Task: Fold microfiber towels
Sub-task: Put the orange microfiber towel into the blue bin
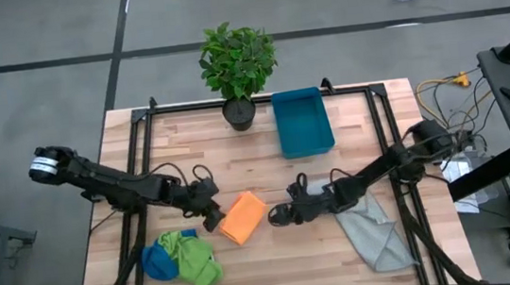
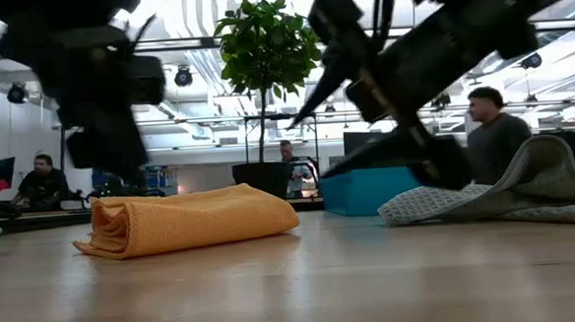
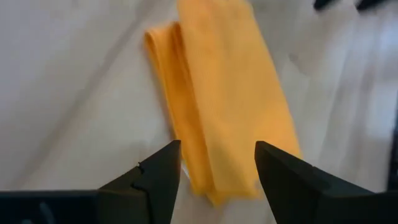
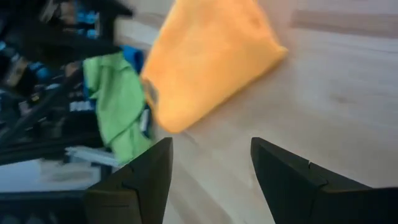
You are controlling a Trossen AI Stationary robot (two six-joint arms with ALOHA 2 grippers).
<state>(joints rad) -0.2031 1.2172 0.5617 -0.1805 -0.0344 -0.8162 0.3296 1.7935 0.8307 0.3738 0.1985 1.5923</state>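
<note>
Left claw [image 1: 213, 215] hangs released, jaws apart, right at the edge of the orange towel [image 1: 243, 217]. That towel lies folded into a thick, neat pad mid-bench [image 1: 277, 263]. Right claw [image 1: 280, 216], also half open, sits just beside its other edge. Behind it the grey towel [image 1: 375, 231] lies rumpled; green towel [image 1: 194, 258] and blue towel [image 1: 159, 260] are heaped near the front-left.

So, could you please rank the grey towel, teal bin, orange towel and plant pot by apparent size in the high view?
1. grey towel and teal bin, alike
2. orange towel
3. plant pot
</note>
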